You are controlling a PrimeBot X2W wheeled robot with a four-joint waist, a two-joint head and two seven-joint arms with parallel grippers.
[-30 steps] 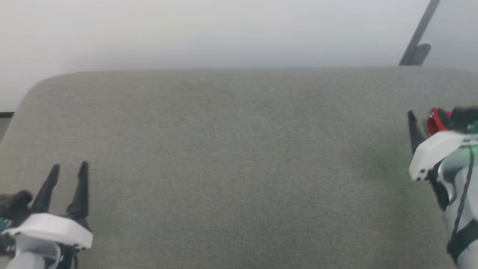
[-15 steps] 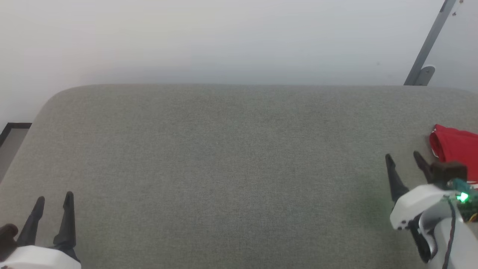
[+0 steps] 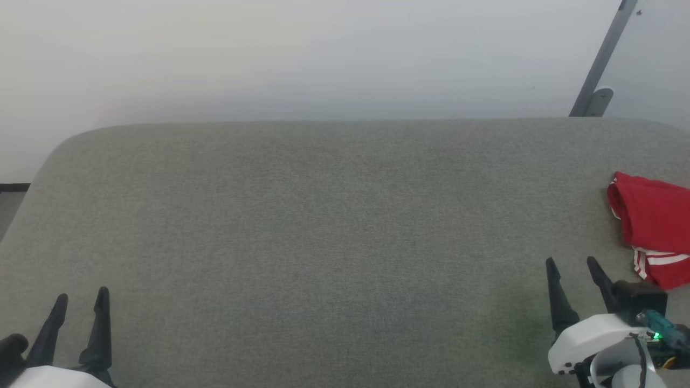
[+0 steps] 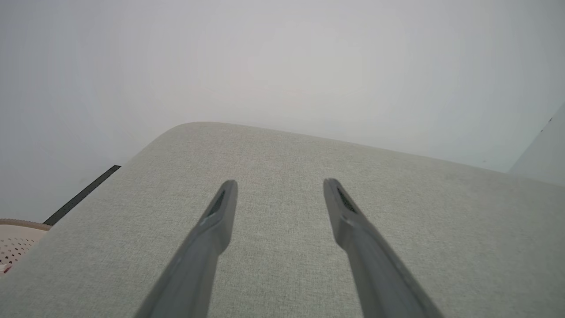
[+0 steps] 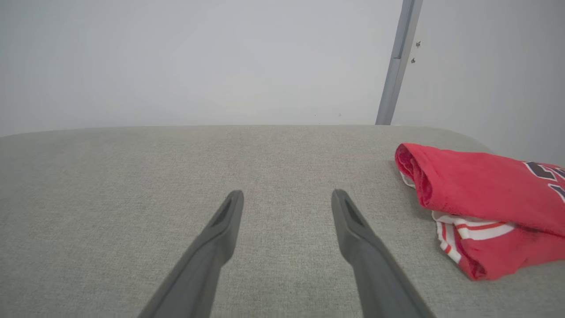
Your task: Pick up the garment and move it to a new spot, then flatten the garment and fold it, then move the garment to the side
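Note:
The garment [image 3: 652,221], a red shirt with red-white striped trim, lies folded at the right edge of the grey cushioned surface [image 3: 334,231]. In the right wrist view the garment [image 5: 481,198] sits to the right of the fingers, with part of a black print showing at the frame's edge. My right gripper [image 3: 571,264] stands open, empty, a short way left of and nearer than the garment, apart from it. Over the lower left of the surface my left gripper [image 3: 81,297] is open with nothing between its fingers. Both grippers [image 4: 278,187] [image 5: 287,196] hover over bare fabric.
A pale wall rises behind the surface, with a slanted grey metal bar [image 3: 601,59] at the back right. The surface's left corner is rounded, with floor and a dark strip [image 3: 13,187] beyond. A beige perforated basket [image 4: 15,238] sits low at the left.
The head camera has shifted. The right gripper has drawn back from the garment, toward me and down the view, leaving it lying on the surface. The left gripper sits lower in the view.

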